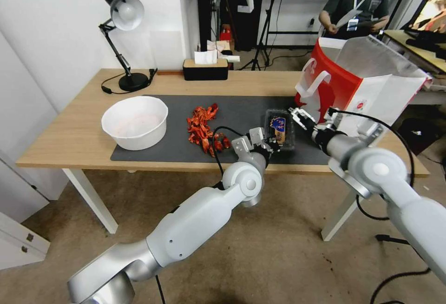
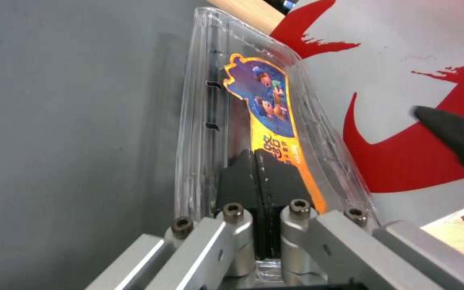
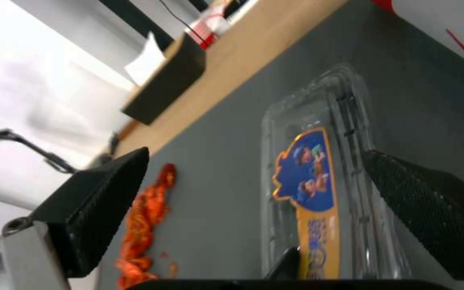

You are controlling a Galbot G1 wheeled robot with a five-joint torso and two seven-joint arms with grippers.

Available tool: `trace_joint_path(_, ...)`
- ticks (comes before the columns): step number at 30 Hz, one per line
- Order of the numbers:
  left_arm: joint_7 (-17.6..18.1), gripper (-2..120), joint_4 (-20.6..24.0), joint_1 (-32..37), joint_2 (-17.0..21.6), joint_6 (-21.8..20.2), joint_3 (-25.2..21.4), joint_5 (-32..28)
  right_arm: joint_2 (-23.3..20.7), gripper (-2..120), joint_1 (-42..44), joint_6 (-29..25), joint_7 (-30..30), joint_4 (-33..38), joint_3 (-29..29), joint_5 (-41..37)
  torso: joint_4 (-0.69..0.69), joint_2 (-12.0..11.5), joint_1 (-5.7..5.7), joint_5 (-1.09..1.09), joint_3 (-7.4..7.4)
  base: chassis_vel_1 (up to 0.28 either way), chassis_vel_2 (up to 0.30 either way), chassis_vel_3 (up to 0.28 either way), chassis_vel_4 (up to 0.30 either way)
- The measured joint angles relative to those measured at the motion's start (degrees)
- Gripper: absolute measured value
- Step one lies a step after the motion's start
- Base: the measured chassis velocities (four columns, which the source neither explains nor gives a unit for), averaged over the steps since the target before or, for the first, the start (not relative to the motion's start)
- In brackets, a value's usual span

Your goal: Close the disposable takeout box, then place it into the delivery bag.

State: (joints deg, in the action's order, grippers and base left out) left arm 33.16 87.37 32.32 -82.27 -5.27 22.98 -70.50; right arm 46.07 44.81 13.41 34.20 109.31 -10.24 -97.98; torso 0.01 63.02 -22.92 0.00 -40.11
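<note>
The disposable takeout box [image 1: 280,128] lies closed on the dark mat, a clear clamshell with a blue and orange sticker on its lid [image 2: 267,100] [image 3: 318,181]. My left gripper [image 1: 273,145] [image 2: 256,177] is shut, fingertips pressed together and resting on the lid at the box's near end. My right gripper [image 1: 298,116] [image 3: 264,213] hangs open just above the box's far right corner, with its fingers [image 3: 98,209] spread wide to either side of the lid. The delivery bag [image 1: 353,85] [image 2: 404,80] stands open and upright directly right of the box, red face toward it.
A round white bowl [image 1: 134,122] sits on the mat's [image 1: 241,106] left end. A pile of red crayfish lies between bowl and box. A desk lamp [image 1: 123,16] and a tissue box [image 1: 205,68] stand at the table's back.
</note>
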Motion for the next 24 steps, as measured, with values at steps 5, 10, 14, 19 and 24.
trace_joint_path(5, -0.1, 0, -0.4, 0.1, -0.3, 0.0, 0.0, 0.2, 0.3, 100, -4.2, 3.7, 3.6, -2.6, 3.2, 0.4, 0.0, 0.0, 0.0, 0.0, 0.01, 0.0, 0.0, 0.0, 0.0)
trace_joint_path(10, 0.0, 0, -0.5, 0.0, -0.3, 0.1, 0.3, 0.2, 0.9, 100, -7.4, 8.2, 8.7, -4.7, 5.7, 0.2, 0.0, 0.0, 0.0, 0.0, 0.01, 0.0, 0.0, 0.0, 0.0)
trace_joint_path(14, 0.0, 0, -0.5, 0.0, -0.4, 0.1, 0.3, 0.2, 0.9, 100, -8.0, 9.7, 10.4, -5.1, 6.1, -0.4, -0.01, 0.0, 0.0, 0.0, 0.01, 0.0, 0.0, 0.0, 0.0)
trace_joint_path(19, 0.1, 0, -0.5, 0.1, -0.4, 0.2, 0.3, 0.3, 1.4, 100, -9.4, 12.1, 12.4, -6.4, 6.3, -2.5, -0.01, 0.0, 0.01, 0.0, 0.01, 0.0, 0.0, 0.0, 0.0)
trace_joint_path(24, 0.2, 0, -0.4, -0.1, -0.4, 0.2, 0.4, 0.3, 2.1, 100, -11.4, 14.4, 14.8, -8.2, 6.5, -4.6, -0.01, 0.0, 0.01, 0.0, 0.0, 0.0, 0.0, 0.0, 0.0)
